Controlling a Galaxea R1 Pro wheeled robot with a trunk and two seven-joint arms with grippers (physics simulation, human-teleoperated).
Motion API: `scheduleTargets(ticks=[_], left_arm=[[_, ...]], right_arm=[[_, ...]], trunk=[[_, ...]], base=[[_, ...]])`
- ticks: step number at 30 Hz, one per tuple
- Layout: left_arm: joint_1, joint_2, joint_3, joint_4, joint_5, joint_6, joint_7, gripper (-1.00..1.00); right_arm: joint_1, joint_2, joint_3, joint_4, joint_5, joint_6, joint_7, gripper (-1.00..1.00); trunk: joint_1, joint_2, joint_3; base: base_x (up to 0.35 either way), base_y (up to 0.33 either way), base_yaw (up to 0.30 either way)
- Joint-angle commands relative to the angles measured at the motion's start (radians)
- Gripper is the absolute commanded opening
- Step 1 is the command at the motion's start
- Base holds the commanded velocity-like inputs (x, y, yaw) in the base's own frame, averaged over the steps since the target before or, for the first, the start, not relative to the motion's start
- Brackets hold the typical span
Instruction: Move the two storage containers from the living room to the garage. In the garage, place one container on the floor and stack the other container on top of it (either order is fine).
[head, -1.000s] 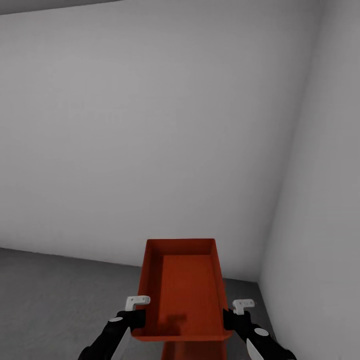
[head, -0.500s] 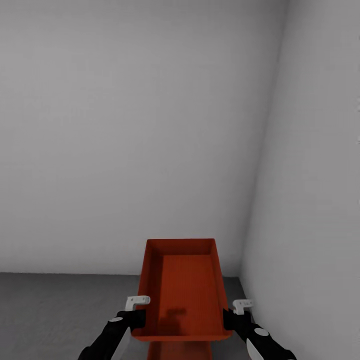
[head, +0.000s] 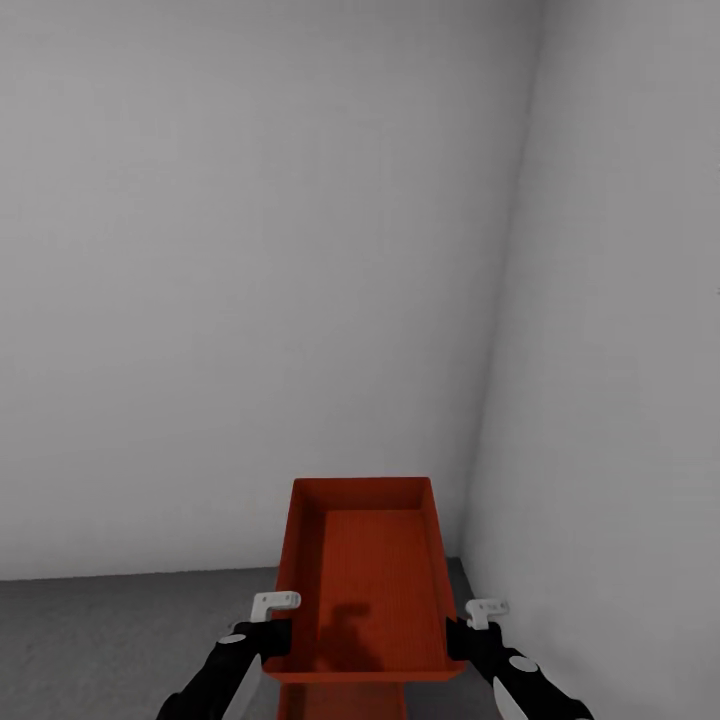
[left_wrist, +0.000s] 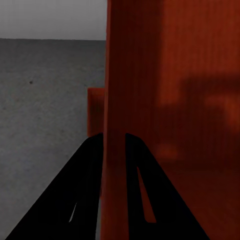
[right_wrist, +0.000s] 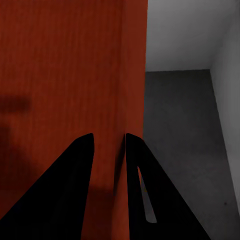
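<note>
Orange-red container (head: 365, 580), both pincers clamping walls

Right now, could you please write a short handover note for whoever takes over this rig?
Left gripper: shut on the upper container's left wall.
Right gripper: shut on its right wall.
A second container shows just beneath it.
Location: the garage, facing a white-walled corner, grey concrete floor below.
Done: both containers are here.
Left: whether the lower one rests on the floor can't be told; set them down stacked, then release.
</note>
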Motion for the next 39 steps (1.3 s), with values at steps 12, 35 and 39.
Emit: scheduleTargets(ticks=[12, 35, 39], left_arm=[[-0.001, 0.020, -0.003, -0.004, 0.004, 0.005, 0.003, -1.00], [-0.001, 0.020, -0.003, -0.004, 0.003, 0.005, 0.003, -1.00], [-0.001, 0.020, -0.003, -0.004, 0.003, 0.005, 0.003, -1.00]], right_arm=[[0.000, -0.006, 0.014, 0.004, 0.000, -0.003, 0.012, -1.00], [0.000, -0.006, 0.013, 0.004, 0.000, -0.004, 0.001, -1.00], [0.000, -0.006, 0.013, 0.004, 0.000, -0.005, 0.002, -1.00]], trunk=[[0.000, -0.001, 0.000], [0.000, -0.001, 0.000], [0.000, -0.001, -0.001]], base=[[0.000, 0.039, 0.127], [0.000, 0.000, 0.007], [0.042, 0.000, 0.000]])
